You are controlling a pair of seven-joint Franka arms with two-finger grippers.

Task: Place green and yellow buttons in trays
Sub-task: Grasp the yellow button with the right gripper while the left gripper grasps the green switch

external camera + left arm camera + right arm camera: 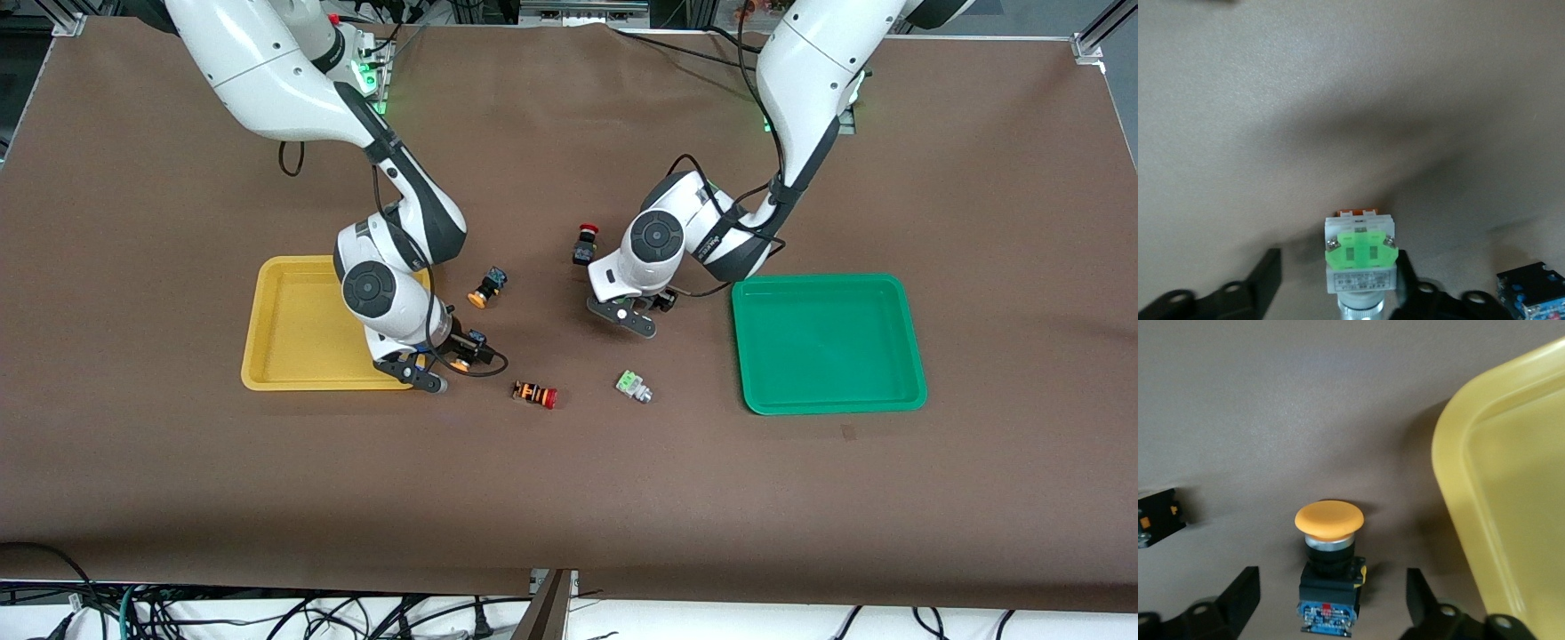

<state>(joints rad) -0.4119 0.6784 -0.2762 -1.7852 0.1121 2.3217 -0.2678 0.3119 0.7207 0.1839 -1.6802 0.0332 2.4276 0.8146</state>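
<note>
My right gripper (443, 363) is low beside the yellow tray's (293, 378) near corner, open, with a yellow button (1329, 519) lying untouched between its fingers (1243, 593); the button also shows in the front view (460, 362). My left gripper (636, 318) is low over the table's middle, open, around a green button (1360, 252) that lies close against one finger (1405, 270). A second yellow button (487, 287) lies beside the yellow tray. A second green button (633, 385) lies nearer the camera than the left gripper. The green tray (911, 373) is empty.
A black button with a red cap (584, 242) stands by the left arm's wrist; its base shows in the left wrist view (1531, 293). An orange-and-black striped button (535, 394) lies between the two grippers, nearer the camera. The yellow tray rim (1458, 493) is close beside the right gripper.
</note>
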